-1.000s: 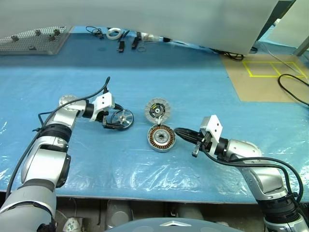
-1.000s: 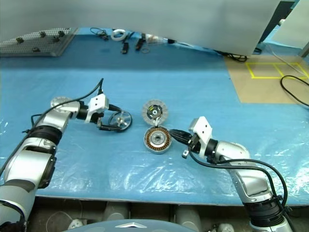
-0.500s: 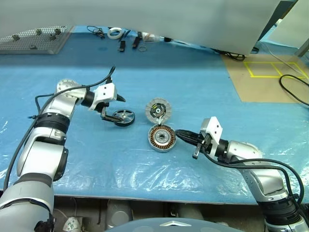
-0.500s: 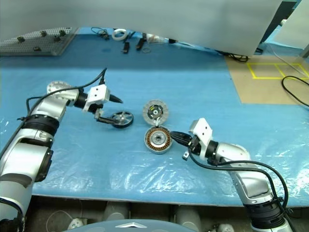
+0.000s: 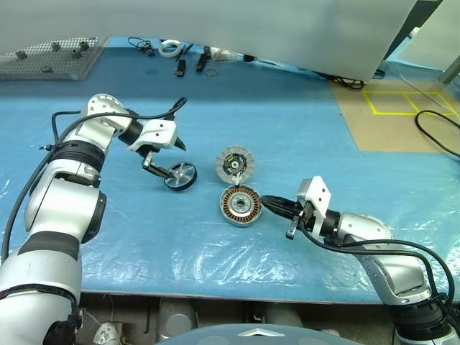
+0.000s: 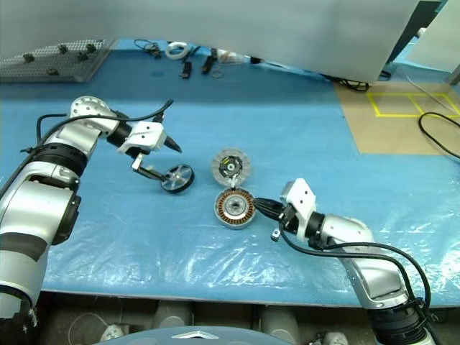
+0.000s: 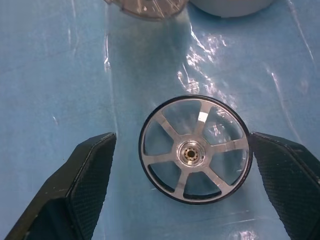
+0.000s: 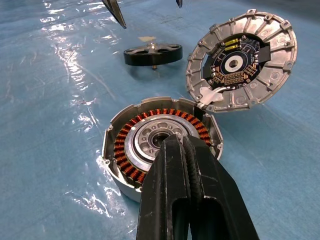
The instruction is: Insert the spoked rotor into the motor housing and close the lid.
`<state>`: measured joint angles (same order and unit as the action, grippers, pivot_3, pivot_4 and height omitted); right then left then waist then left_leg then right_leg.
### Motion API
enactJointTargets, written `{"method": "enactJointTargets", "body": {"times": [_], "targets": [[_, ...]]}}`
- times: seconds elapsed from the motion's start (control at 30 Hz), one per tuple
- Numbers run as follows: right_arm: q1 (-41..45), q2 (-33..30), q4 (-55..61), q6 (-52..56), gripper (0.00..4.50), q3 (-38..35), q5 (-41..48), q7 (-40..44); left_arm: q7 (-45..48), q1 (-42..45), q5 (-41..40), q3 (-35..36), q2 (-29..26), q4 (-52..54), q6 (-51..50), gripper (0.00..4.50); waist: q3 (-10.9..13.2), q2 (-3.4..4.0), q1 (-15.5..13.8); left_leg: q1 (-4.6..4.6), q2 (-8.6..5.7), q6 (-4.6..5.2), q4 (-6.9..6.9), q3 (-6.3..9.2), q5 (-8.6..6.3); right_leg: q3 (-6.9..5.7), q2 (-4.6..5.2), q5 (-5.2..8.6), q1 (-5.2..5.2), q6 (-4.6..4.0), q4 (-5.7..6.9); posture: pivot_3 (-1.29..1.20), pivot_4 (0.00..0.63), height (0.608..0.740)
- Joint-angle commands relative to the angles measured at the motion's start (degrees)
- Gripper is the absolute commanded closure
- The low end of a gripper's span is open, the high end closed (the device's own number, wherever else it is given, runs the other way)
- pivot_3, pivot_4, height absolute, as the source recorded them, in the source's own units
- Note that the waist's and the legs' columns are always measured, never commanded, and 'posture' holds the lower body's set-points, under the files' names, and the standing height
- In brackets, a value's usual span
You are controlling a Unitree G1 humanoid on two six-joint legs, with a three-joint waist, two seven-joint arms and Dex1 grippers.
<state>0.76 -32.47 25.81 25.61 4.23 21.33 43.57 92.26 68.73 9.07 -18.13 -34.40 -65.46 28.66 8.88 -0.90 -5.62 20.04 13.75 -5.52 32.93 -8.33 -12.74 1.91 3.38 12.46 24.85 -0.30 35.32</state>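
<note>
Your left gripper (image 7: 180, 185) hovers over the spoked rotor (image 5: 180, 175) lying on the bench (image 5: 287, 129) left of the motor housing (image 5: 240, 205), jaws spread wide — centre them, then pinch the rim evenly. Right gripper (image 8: 187, 165) — pressed together — hovers beside the housing.

Beside the housing (image 8: 159, 150), which is showing copper-brown windings in silver-grey, the wheel (image 7: 194, 148) is showing silver spokes, black-rimmed. The lid (image 8: 241, 60) is showing whitish ribs.
</note>
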Motion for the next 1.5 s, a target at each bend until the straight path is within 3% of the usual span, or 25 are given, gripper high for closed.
{"method": "enactJointTargets", "body": {"times": [0.03,0.13,0.33,0.43,0.9,1.1,1.5], "targets": [[-1.4,-0.3,2.8,-0.1,4.5,-0.8,0.5,-0.6,0.2,2.1,-1.0,-0.7,-0.6,-0.2,1.5,0.37,0.0,-0.01,0.0,0.0,0.0,0.0,0.01,0.0,0.0,0.0,0.0,0.0,0.0,0.0,0.0,0.0,0.15,0.74],[-2.2,-0.4,2.9,-0.3,4.5,-0.8,0.6,-0.6,0.2,1.0,0.1,-1.4,-0.9,-0.4,3.2,1.16,0.0,-0.02,0.0,0.01,0.0,0.0,0.0,0.0,0.0,0.0,0.01,0.0,-0.02,0.0,0.0,0.0,0.15,0.74],[-1.4,-0.7,2.4,0.1,4.5,-0.9,0.6,-0.4,0.2,1.2,-0.2,-3.5,-1.4,-1.1,4.0,1.16,0.0,-0.02,0.0,0.0,0.0,0.0,0.01,0.0,0.0,0.01,0.0,0.0,-0.04,0.0,0.02,0.0,0.15,0.74],[-0.7,-0.6,2.3,0.6,4.5,-0.6,0.8,-0.6,-0.1,0.6,0.9,-3.5,-1.2,-1.4,5.0,1.72,0.0,-0.02,0.0,0.0,0.0,0.0,0.01,0.0,0.0,0.01,0.0,0.0,-0.04,0.0,0.01,0.0,0.15,0.74],[-3.6,-0.5,1.0,-1.9,4.5,-0.9,0.2,-0.2,-3.2,1.2,5.1,-3.1,2.3,-4.4,5.2,1.72,0.0,-0.03,-0.1,-0.01,0.0,0.0,0.03,0.01,0.0,-0.01,0.02,0.0,-0.11,0.0,0.01,0.0,0.15,0.74],[-3.8,-0.2,4.3,0.6,4.5,-0.5,0.5,-2.5,-9.1,1.7,9.6,-4.6,2.5,-6.3,4.8,1.72,0.0,-0.03,0.1,-0.07,0.0,0.0,0.03,0.02,0.0,0.01,0.01,-0.01,-0.15,0.01,0.04,0.0,0.15,0.74],[-4.4,-0.6,3.3,0.4,4.5,-1.1,0.3,-2.9,-8.3,1.1,10.9,-4.1,4.6,-6.9,5.3,1.72,0.0,-0.04,-0.2,-0.06,-0.01,0.0,0.04,0.05,0.0,-0.02,0.03,-0.01,-0.19,0.02,0.02,0.0,0.15,0.74]]}}
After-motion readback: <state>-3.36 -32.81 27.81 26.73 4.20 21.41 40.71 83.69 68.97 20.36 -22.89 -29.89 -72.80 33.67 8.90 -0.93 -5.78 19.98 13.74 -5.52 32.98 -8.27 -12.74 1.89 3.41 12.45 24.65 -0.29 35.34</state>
